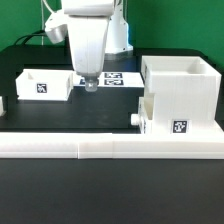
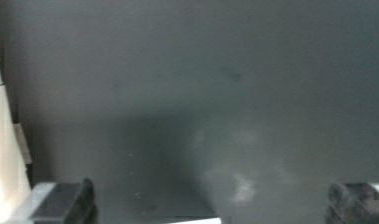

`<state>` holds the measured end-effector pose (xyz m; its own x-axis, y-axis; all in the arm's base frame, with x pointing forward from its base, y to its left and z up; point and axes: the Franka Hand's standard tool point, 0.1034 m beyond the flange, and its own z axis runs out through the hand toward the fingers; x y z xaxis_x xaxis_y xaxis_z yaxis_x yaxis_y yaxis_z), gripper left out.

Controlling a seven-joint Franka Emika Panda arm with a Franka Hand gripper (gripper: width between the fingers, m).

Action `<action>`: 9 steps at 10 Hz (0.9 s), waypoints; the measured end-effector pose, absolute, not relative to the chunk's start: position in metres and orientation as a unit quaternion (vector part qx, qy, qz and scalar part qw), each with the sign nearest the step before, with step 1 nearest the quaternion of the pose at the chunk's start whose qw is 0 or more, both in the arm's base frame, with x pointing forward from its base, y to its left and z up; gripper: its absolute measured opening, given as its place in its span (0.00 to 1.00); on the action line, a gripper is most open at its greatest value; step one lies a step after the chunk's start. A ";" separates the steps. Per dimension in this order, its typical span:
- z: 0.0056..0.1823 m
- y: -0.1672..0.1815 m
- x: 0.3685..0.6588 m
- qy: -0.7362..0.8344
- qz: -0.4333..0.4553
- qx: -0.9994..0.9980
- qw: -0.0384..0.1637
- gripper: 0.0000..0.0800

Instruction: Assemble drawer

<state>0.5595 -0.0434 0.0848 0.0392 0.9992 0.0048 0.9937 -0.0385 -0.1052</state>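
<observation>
The claw (image 1: pixel 90 86) hangs spread and empty above the dark surface (image 2: pixel 186 100), one tray (image 1: pixel 45 85) just beside it, the housing (image 1: pixel 182 92) farther off.

We record one tray (image 1: pixel 45 85) at the exterior view's left, marker board (image 1: pixel 120 78) to its right, housing (image 1: pixel 182 88) at the right, second tray (image 1: pixel 165 120) against its left side, border rail (image 1: pixel 110 148) before all.
</observation>
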 end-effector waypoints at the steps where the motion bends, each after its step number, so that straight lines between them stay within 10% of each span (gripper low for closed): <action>1: 0.084 -0.043 0.555 -0.691 0.034 -0.721 0.039 0.81; 9: 0.073 -0.050 0.538 -0.664 0.031 -0.746 0.040 0.81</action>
